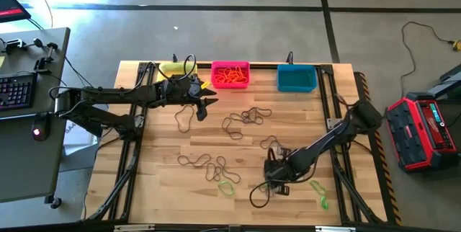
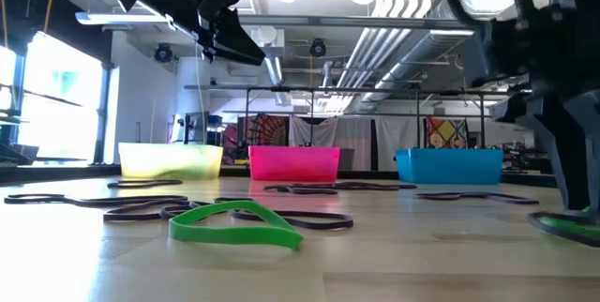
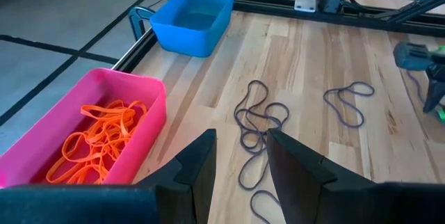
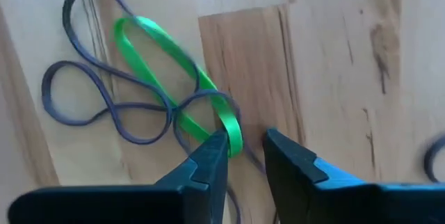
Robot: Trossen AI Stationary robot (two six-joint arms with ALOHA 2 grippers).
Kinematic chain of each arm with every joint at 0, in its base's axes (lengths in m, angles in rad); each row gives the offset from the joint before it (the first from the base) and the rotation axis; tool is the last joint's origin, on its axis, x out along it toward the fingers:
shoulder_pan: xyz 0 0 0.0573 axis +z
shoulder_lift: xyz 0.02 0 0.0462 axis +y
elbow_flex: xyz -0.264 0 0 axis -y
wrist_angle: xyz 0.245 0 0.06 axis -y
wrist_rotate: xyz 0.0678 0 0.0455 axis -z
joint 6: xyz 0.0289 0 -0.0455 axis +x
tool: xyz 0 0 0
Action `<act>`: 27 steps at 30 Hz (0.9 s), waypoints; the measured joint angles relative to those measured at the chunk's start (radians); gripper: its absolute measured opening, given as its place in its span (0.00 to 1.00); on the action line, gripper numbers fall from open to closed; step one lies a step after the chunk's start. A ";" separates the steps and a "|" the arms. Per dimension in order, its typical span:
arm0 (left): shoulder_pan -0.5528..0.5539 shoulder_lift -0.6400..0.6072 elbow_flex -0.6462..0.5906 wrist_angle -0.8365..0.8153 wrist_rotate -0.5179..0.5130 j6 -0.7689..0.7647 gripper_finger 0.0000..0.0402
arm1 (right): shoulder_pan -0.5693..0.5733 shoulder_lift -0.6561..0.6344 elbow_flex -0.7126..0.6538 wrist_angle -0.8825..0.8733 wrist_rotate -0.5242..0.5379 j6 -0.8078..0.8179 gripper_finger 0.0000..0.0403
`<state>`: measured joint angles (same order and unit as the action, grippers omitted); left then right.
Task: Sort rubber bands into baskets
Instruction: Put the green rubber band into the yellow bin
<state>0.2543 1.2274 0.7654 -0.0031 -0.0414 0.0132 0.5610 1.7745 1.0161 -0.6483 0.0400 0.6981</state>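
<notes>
Green rubber band [image 4: 182, 78] at right pincer [image 4: 245, 151] tips, fingers narrowly apart, three baskets [image 1: 230, 74] along table [image 1: 302, 117] far edge, pink holding orange bands [image 3: 97, 140], left pincer [image 3: 241, 158] part-open, empty, three green bands in all, dark bands [image 1: 245, 117] scattered

three baskets [image 1: 230, 75] line the table's [image 1: 166, 145] far edge, rubber bands [image 1: 245, 117] scattered before them.

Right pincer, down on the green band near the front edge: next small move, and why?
Probably close on the band. The right pincer sits low at the table with its jaws apart, and the green band runs right to one fingertip, tangled with a dark band. Then lift slowly, since the dark one may come along. The left pincer waits near the pink basket.
</notes>
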 joint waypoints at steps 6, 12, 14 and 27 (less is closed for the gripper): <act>0.000 0.000 0.000 0.001 0.000 0.000 0.30 | -0.004 0.006 0.004 0.000 0.004 -0.034 0.14; 0.000 0.000 0.000 0.000 0.000 -0.001 0.30 | -0.010 0.004 0.044 -0.069 0.009 -0.070 0.02; 0.000 0.000 0.000 0.000 0.000 -0.001 0.30 | -0.011 0.004 0.062 -0.107 0.008 -0.071 0.03; 0.000 0.000 0.000 -0.014 0.000 -0.001 0.30 | -0.012 0.004 0.243 -0.457 0.028 -0.071 0.00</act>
<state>0.2543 1.2274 0.7654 -0.0174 -0.0414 0.0120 0.5491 1.7782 1.2595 -1.1051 0.0681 0.6266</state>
